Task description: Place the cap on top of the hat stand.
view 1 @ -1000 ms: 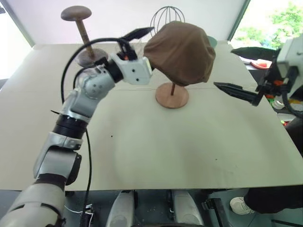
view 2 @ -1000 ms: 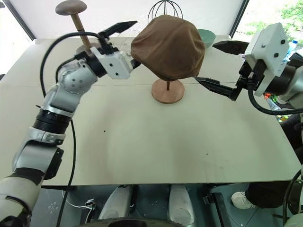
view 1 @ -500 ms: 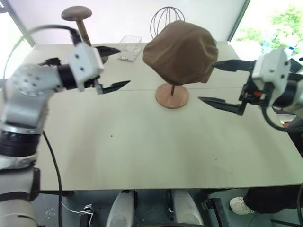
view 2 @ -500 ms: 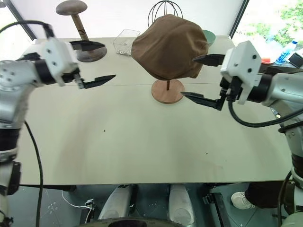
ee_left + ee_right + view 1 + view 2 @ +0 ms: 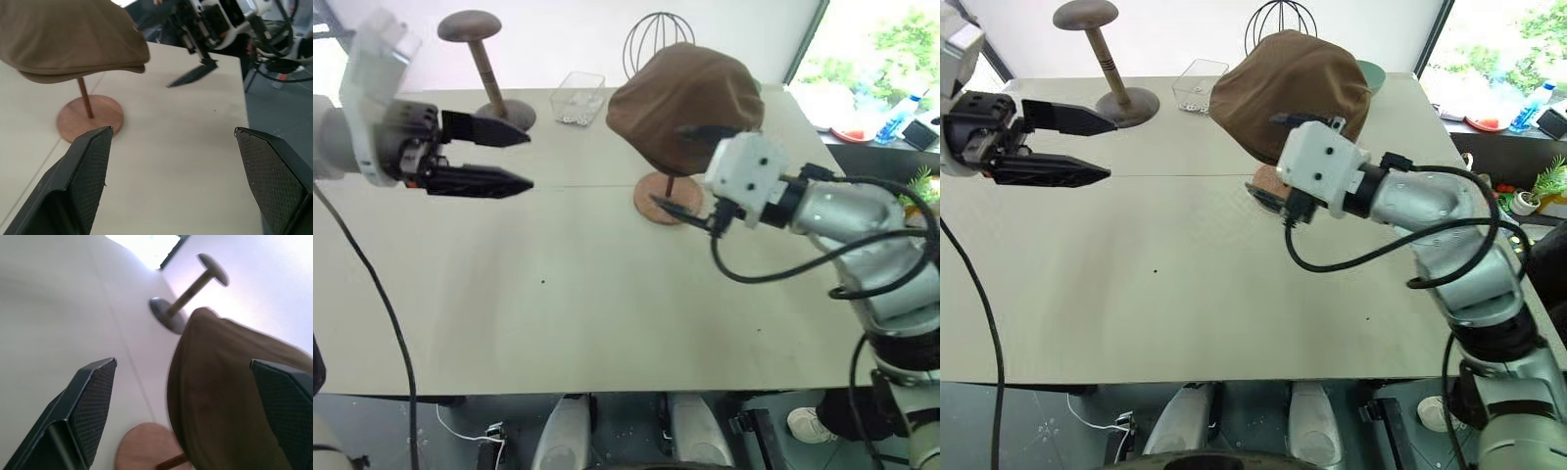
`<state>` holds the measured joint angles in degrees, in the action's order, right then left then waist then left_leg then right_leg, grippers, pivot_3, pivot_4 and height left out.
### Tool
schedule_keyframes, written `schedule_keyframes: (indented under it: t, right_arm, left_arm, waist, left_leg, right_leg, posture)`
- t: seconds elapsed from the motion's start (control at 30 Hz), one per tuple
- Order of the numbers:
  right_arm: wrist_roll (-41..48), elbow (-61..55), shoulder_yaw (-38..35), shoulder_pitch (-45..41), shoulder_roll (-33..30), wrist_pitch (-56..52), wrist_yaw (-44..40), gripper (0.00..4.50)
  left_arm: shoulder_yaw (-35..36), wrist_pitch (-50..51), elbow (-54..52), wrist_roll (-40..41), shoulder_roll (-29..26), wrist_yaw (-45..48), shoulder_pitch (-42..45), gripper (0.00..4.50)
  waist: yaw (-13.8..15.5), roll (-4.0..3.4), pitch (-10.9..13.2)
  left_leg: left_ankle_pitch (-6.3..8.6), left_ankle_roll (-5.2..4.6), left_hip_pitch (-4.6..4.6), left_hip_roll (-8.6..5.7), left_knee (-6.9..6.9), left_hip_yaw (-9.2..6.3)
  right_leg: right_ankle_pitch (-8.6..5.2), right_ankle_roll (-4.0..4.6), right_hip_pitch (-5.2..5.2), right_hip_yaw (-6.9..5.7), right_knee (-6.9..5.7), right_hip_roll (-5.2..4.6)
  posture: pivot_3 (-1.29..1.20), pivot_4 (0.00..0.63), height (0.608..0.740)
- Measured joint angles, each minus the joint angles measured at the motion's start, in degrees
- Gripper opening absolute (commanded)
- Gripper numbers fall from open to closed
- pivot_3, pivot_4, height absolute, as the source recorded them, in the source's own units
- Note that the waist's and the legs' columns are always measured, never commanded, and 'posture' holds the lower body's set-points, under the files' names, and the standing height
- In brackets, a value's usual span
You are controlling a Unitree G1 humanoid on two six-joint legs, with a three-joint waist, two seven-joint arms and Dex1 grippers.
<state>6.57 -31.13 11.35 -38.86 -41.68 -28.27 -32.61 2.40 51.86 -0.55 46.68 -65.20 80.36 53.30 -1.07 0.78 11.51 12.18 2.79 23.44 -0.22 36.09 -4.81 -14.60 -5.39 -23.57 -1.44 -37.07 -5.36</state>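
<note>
The cap (image 5: pixel 685 103) sits draped over the disc of the hat stand (image 5: pixel 668 199) at the worktop's (image 5: pixel 607 294) far middle, so both hands are empty with fingers apart, the right hand (image 5: pixel 690 171) close beside its brim, the left hand (image 5: pixel 504 157) well away.

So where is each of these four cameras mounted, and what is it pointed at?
Left eye, on the head: looks down over the table; both arms show.
Right eye, beside it: same scene, the cap on the hat stand.
Left wrist: looks along the open left gripper at the stand.
Right wrist: the open right gripper faces the cap.
All four share the cap.
</note>
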Motion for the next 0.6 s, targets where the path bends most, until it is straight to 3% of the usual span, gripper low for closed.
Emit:
schedule_keyframes:
  t: [0.17, 0.4, 0.6]
  right_arm:
    - [-14.92, 4.35, 6.21, -0.26, 2.72, 7.34, 6.61, 4.50]
    - [-25.87, 6.60, 9.28, 0.38, 9.08, 10.23, 10.55, 4.50]
    - [-36.78, 12.83, 10.75, 1.02, 10.90, 13.16, 16.67, 4.50]
  left_arm:
    - [-1.66, -0.16, 3.80, -2.43, 1.04, 2.07, 4.47, 4.15]
    - [-2.53, -0.50, 7.04, -5.11, 3.75, 3.15, 8.25, 4.15]
    - [-3.36, -1.17, 7.20, -6.77, 4.22, 4.54, 8.24, 4.15]
  waist:
    - [0.02, 0.02, 0.00]
    - [-0.21, 0.03, 0.01]
    - [-0.16, 0.04, 0.01]
  left_leg:
    - [0.00, 0.00, 0.01, 0.00, -0.02, 0.01]
    - [0.00, -0.01, 0.04, 0.01, -0.08, 0.01]
    - [-0.01, -0.01, 0.04, 0.02, -0.05, 0.01]
  right_leg:
    - [0.00, 0.00, -0.02, 0.02, 0.01, 0.01]
    - [0.08, -0.17, -0.08, 0.05, -0.02, 0.04]
    - [0.02, -0.03, -0.09, 0.07, -0.05, 0.05]
  posture:
    - [0.00, 0.150, 0.740]
    - [0.00, 0.150, 0.740]
    - [0.00, 0.150, 0.740]
